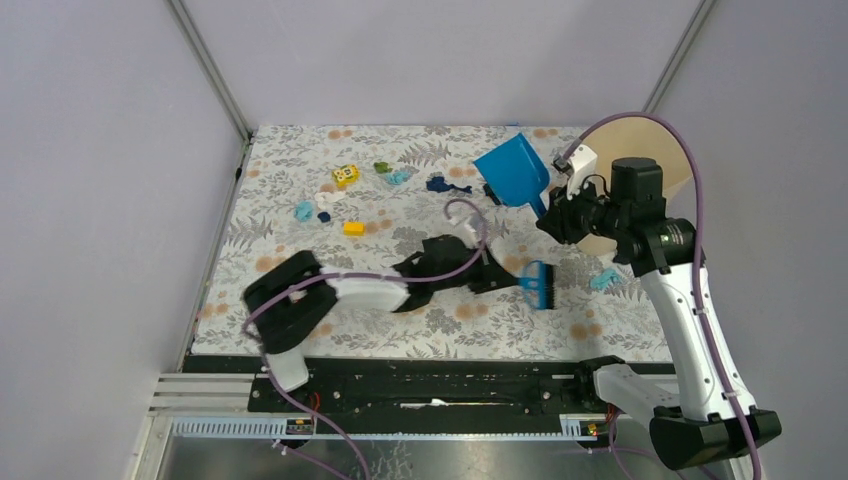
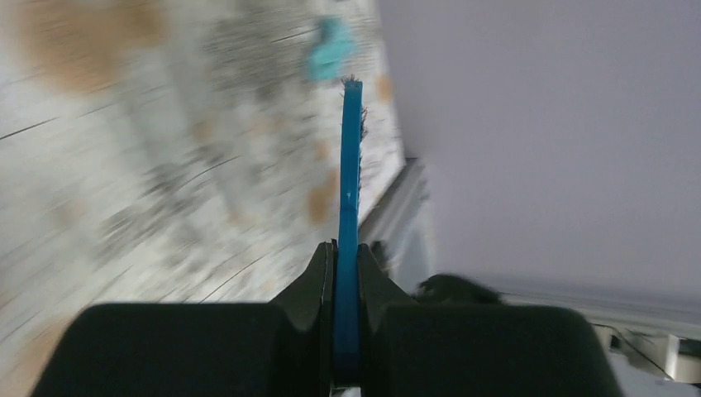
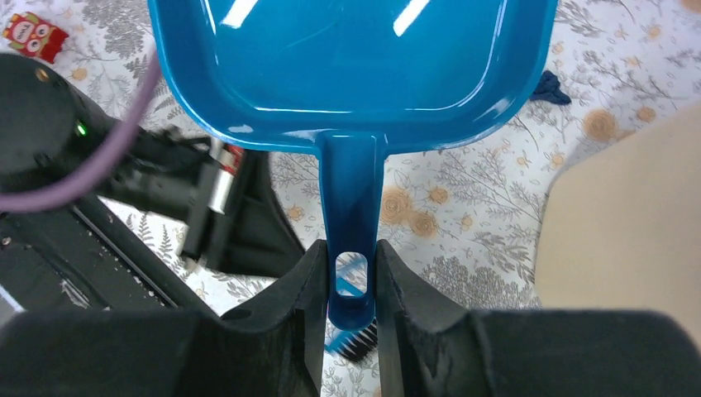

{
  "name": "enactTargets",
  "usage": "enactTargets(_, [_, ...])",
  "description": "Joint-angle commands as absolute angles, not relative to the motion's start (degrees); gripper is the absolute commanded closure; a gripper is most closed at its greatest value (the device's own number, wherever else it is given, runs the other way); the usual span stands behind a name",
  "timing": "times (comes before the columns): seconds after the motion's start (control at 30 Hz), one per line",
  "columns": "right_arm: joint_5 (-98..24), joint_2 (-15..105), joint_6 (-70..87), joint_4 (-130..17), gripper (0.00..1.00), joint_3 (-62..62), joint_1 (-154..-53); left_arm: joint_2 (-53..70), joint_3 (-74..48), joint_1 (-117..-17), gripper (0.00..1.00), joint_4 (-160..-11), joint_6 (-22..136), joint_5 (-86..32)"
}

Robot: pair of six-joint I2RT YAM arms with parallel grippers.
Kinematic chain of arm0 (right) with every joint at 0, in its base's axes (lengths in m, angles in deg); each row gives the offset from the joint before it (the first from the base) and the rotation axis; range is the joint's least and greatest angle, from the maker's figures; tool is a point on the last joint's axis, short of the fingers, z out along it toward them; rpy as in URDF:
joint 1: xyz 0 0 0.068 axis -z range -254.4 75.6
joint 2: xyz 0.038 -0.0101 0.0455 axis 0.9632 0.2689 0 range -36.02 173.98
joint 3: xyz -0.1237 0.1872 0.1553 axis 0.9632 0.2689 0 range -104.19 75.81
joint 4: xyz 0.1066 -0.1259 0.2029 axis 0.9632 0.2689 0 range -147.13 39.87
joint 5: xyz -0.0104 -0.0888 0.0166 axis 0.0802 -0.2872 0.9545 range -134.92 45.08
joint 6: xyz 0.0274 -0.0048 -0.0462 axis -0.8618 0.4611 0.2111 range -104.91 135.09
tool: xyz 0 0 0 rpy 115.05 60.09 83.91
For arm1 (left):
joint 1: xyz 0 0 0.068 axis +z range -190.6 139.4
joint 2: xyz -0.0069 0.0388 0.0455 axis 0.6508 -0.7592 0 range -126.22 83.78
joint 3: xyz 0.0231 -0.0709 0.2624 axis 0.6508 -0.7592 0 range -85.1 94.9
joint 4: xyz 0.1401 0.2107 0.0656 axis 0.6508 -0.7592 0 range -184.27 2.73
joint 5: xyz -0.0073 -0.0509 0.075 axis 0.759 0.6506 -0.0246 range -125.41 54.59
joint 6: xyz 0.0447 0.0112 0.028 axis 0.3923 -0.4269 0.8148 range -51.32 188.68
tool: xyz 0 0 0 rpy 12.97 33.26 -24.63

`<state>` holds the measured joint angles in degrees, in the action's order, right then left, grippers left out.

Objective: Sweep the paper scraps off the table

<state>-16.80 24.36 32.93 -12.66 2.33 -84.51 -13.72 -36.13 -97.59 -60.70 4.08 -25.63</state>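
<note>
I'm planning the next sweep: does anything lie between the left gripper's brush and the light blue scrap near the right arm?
Nothing visible: only bare tablecloth lies between the brush and the light blue scrap.

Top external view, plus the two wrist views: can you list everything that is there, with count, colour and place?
table: one, white cloth with grey leaves and orange flowers, fills the middle.
paper scraps: about seven, light blue, navy, green, white; most on the far left half, one light blue near the right arm.
cube: one, yellow with markings, far left.
block: one, plain yellow, left of centre.
toy: one, red, beside the left arm, seen only from the right wrist.
bin: one, round, beige, right edge.
dustpan: one, blue, far right of centre.
brush: one, blue, near centre.
left arm: jaws shut on the brush.
right arm: jaws shut on the dustpan handle.
</note>
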Motion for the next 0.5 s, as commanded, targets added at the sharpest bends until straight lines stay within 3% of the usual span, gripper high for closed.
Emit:
enactTargets(0.0, [-24.2, 21.4, 29.6, -13.7, 1.0, 3.5, -84.4, -26.6, -23.2, -101.3, 1.0, -38.9, -2.4, -21.3])
enactTargets(0.2, [-31.6, 18.0, 28.5, -11.4, 1.0, 2.2, -84.4, -47.9, -6.1, -103.5, 1.0, -25.7, -15.1, -20.1])
enactTargets(0.47, [-43.7, 17.6, 38.0, 0.0, 1.0, 2.0, -84.4, -56.2, 4.0, -104.1, 1.0, -34.0, -15.3, -24.3])
